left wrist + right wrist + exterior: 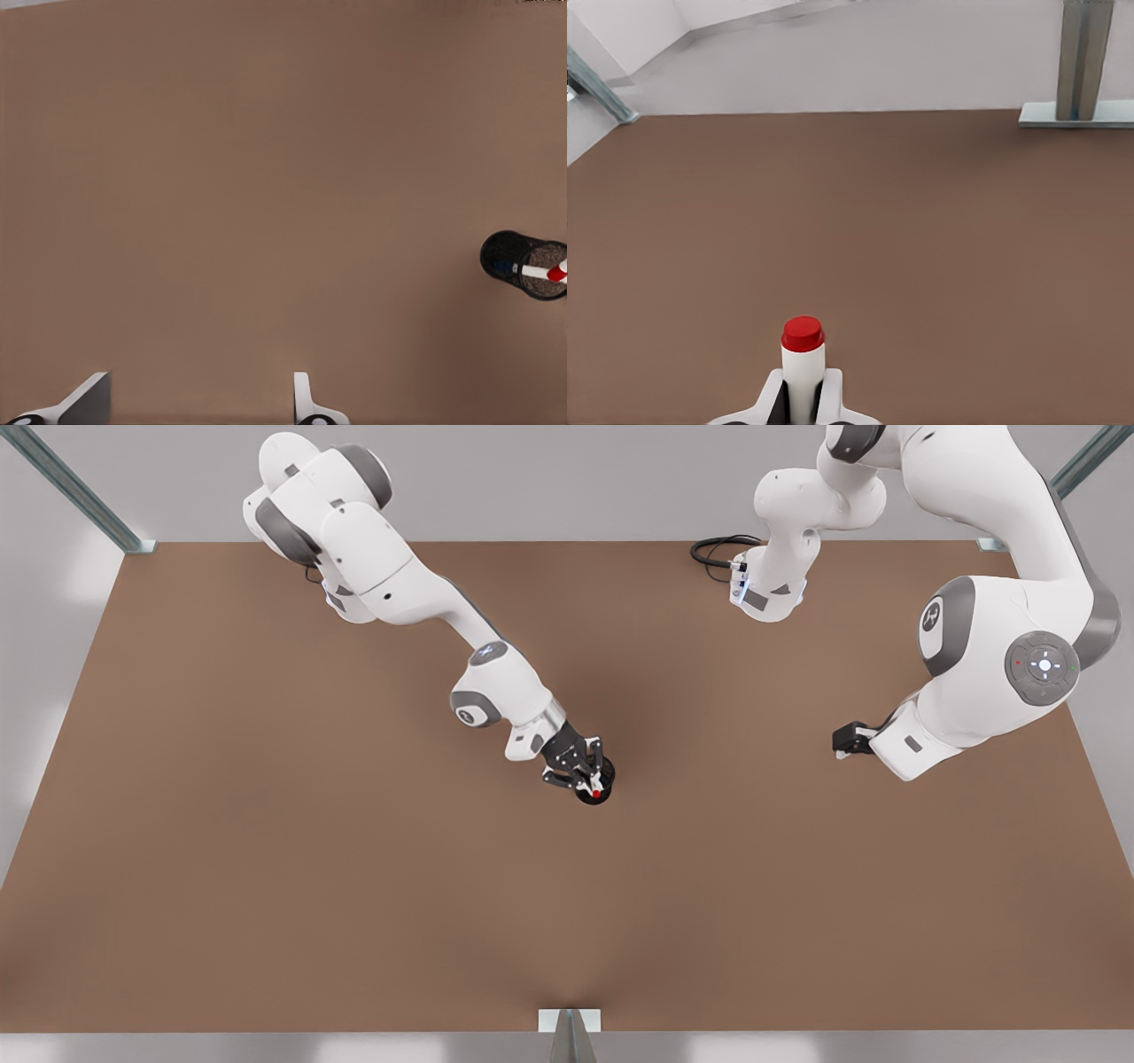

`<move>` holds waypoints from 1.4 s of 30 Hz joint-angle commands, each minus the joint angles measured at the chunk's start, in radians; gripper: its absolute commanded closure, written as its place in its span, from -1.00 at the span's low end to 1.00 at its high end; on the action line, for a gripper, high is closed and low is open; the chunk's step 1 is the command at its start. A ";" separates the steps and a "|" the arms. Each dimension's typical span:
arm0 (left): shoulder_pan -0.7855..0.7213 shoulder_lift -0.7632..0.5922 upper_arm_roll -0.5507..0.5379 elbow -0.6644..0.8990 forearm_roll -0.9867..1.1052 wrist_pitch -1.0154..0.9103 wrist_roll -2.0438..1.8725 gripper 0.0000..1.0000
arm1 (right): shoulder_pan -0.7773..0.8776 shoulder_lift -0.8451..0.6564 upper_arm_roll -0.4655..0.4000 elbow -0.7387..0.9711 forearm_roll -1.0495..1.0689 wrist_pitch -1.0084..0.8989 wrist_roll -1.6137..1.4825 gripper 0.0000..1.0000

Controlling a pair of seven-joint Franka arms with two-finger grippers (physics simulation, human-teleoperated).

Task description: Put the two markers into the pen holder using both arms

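Brown bench [266, 868]. Right end effector [586, 777], frame centre in the front view, is clamped on the red-capped marker [803, 354], right over the black mesh pen holder [523, 264]. Blue-capped marker [505, 266] looks already inside. Left end effector [199, 403], front view's right, waits with fingers spread, empty. Step: second insertion; next calls for lowering, then release.

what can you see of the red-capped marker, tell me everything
The red-capped marker is a slim pen with a white barrel and a glossy red cap. The right gripper is shut on its barrel, with the capped end sticking out beyond the fingers. In the front view it sits over the black mesh pen holder mid-table. In the left wrist view it lies across the holder's mouth.
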 commanded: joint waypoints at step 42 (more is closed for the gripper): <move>-0.029 0.057 -0.029 0.039 0.010 0.026 -0.071 -1.00 | -0.495 -0.523 -0.150 0.231 0.570 -1.624 -0.936 -1.00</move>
